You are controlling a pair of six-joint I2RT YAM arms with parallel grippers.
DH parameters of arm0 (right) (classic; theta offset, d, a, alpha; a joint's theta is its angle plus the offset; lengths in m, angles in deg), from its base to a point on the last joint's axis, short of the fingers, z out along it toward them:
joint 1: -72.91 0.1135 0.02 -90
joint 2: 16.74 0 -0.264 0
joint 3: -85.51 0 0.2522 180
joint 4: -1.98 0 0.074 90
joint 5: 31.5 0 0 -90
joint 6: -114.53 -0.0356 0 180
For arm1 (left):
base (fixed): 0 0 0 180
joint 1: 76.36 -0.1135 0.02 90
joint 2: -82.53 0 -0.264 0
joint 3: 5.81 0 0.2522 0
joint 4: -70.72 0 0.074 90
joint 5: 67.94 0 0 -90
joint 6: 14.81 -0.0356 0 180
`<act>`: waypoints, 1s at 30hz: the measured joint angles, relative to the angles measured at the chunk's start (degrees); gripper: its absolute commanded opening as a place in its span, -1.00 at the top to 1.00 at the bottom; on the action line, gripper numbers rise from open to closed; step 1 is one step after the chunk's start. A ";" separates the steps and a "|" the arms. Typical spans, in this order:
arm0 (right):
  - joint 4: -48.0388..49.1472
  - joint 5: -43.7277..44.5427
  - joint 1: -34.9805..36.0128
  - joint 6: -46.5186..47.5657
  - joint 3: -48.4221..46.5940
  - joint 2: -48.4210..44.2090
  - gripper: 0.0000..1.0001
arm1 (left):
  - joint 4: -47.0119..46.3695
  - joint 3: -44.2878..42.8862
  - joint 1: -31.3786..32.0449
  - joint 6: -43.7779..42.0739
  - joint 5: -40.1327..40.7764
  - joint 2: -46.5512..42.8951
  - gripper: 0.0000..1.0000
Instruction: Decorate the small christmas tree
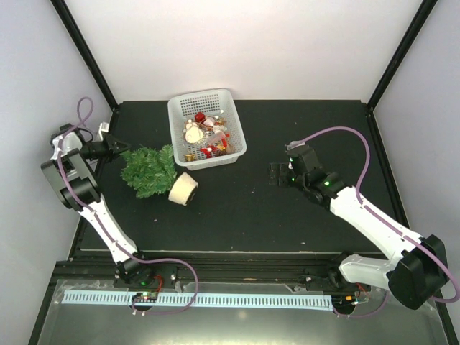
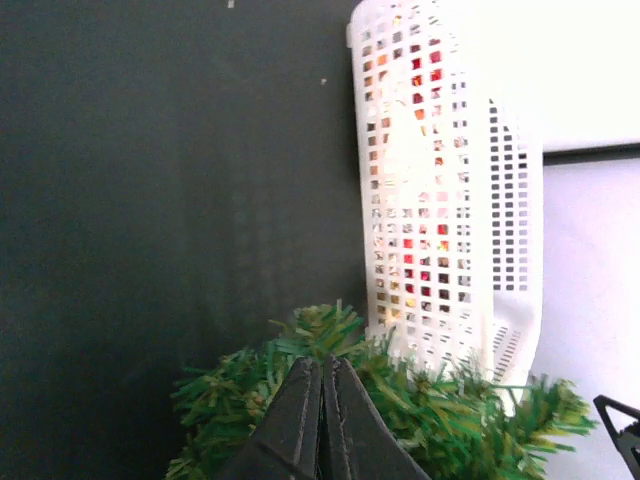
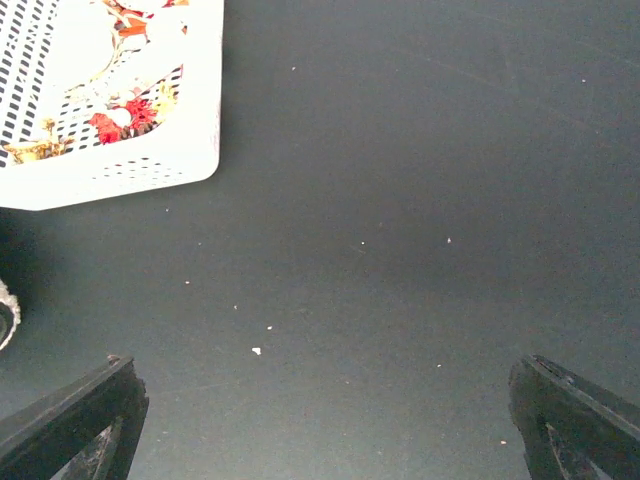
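Pinching the left claw [image 2: 322, 368] together at the crown of the toppled small christmas tree [image 1: 149, 170], pot [image 1: 182, 189] pointing away.

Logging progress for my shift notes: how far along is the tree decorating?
Done: nothing; the small christmas tree lies on its side, bare, and the ornaments sit in the basket. In hand: the left gripper is shut at the treetop, grip unclear; the right gripper is open, empty. Left: stand the tree up, hang ornaments.
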 measured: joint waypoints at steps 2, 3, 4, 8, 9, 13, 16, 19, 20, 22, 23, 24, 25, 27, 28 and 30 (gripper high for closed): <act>0.00 0.00 0.00 0.00 0.00 0.00 -1.00 | 0.72 -1.20 0.81 -0.94 -0.94 -0.15 0.97; -0.04 0.00 0.00 0.00 0.00 0.00 -1.00 | 1.01 -1.51 1.16 -1.38 -1.14 -0.31 0.97; -0.04 0.00 0.00 0.00 0.00 0.00 -1.00 | 1.38 -1.62 1.55 -1.79 -1.20 -0.57 0.97; -0.07 0.00 0.00 -0.02 0.00 0.00 -1.00 | 3.13 -1.68 3.21 -3.80 -0.83 -3.78 0.97; -0.07 0.00 0.00 -0.02 0.00 0.00 -1.00 | 3.39 -1.68 3.76 -4.33 -0.55 -5.33 0.97; -0.09 0.02 0.00 -0.02 0.00 -0.17 -1.00 | 4.44 -1.86 6.14 -6.56 0.61 -14.67 0.97; -0.04 0.04 0.00 0.00 0.04 -0.50 -1.00 | 5.09 -3.06 7.89 -8.07 1.11 -22.51 0.97; 0.00 0.07 0.00 0.00 0.63 -0.92 -1.00 | 5.31 -3.78 9.07 -9.09 1.70 -28.37 0.97; 0.02 0.04 0.00 -0.02 0.85 -0.96 -1.00 | 5.25 -3.89 9.25 -9.31 2.03 -29.68 0.97; 0.02 0.04 0.00 -0.02 1.16 -0.96 -1.00 | 5.05 -3.91 9.46 -9.79 3.28 -31.76 0.97; 0.00 0.02 0.00 -0.02 1.25 -0.96 -1.00 | 4.87 -3.91 9.68 -10.05 3.78 -32.26 0.97; 0.02 0.02 0.00 -0.02 1.29 -0.96 -1.00 | 4.61 -3.91 9.90 -10.36 4.72 -32.70 0.97; 0.07 0.04 0.00 0.00 1.40 -0.96 -1.00 | 4.37 -3.89 10.01 -10.60 5.44 -32.83 0.97; 0.07 0.02 0.00 0.00 1.49 -0.96 -1.00 | 3.65 -3.65 10.34 -10.93 7.06 -32.89 0.97; 0.04 0.04 0.00 0.00 1.49 -0.96 -1.00 | 3.08 -3.21 10.45 -11.06 7.69 -32.89 0.97; 0.11 0.02 0.00 0.00 1.49 -0.96 -1.00 | 1.99 -2.08 10.54 -11.37 8.83 -32.89 0.97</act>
